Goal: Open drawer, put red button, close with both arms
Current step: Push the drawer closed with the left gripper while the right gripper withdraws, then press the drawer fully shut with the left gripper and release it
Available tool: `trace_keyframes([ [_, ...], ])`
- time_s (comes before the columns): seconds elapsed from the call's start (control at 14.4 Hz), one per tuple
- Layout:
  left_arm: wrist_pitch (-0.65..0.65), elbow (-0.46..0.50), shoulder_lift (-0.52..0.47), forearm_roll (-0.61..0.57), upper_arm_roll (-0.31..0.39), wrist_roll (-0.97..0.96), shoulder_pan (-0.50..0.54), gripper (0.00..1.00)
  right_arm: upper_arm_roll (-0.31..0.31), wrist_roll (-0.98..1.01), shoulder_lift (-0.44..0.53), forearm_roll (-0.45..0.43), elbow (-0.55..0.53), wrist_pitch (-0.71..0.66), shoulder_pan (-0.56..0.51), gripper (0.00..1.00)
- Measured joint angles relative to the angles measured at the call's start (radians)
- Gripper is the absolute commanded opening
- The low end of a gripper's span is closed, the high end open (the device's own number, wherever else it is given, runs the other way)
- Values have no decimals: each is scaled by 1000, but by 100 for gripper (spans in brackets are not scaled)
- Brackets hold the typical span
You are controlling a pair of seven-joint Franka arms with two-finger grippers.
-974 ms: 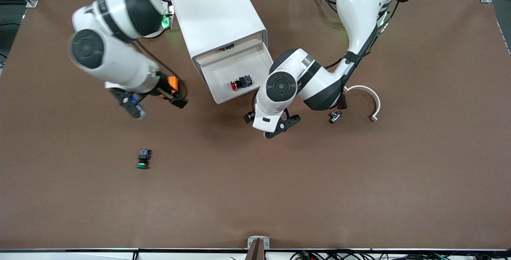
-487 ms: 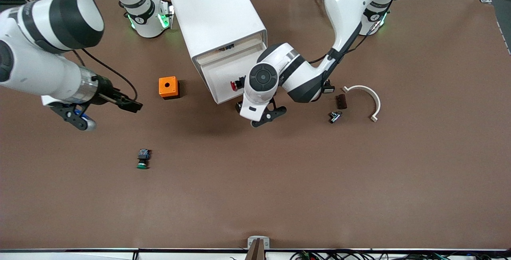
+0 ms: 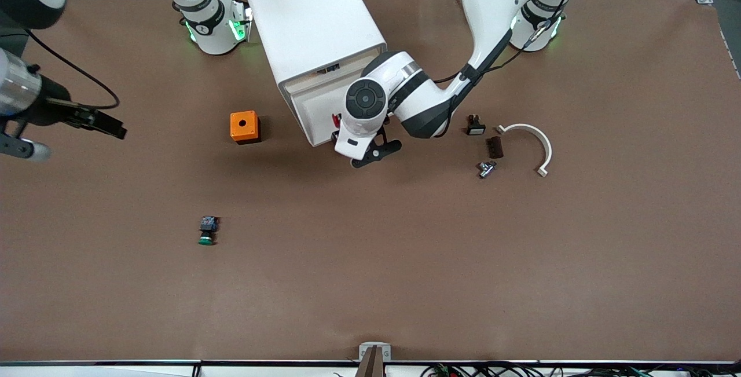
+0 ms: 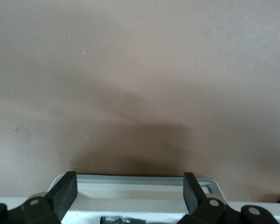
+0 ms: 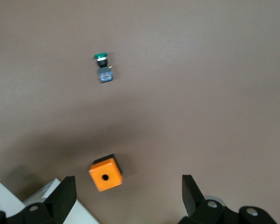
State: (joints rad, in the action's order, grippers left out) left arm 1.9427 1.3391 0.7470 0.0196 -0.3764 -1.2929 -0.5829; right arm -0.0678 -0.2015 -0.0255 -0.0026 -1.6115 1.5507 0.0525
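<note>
Left gripper hangs just over the front lip of the drawer, fingers spread wide, holding nothing; in the left wrist view the two black fingers straddle the drawer rim. The drawer is the top one of the white cabinet and stands pulled out. The red button lies inside the drawer near its front edge, mostly hidden under the left arm's wrist; only a bit of red cap shows.

Right gripper is up over the table at the right arm's end, well apart from the cabinet, fingers wide, empty. Its wrist view shows the fingers apart.

Orange box sits beside the cabinet, toward the right arm's end. Green button lies nearer the front camera than the cabinet. Toward the left arm's end of the cabinet: a white curved piece, a small dark block, a small metal part and a small black part.
</note>
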Motion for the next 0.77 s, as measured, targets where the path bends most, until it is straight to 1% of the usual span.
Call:
trace_keyframes([
  [0.21, 0, 8, 0, 3, -23, -25, 0, 100, 0, 110, 32, -32, 0, -2, -47, 100],
  [0.56, 0, 18, 0, 76, -32, -27, 0, 100, 9, 155, 46, -69, 0, 6, -63, 100],
  [0.77, 0, 31, 0, 109, -43, -27, 0, 100, 14, 203, 50, -95, 0, 70, -63, 100],
])
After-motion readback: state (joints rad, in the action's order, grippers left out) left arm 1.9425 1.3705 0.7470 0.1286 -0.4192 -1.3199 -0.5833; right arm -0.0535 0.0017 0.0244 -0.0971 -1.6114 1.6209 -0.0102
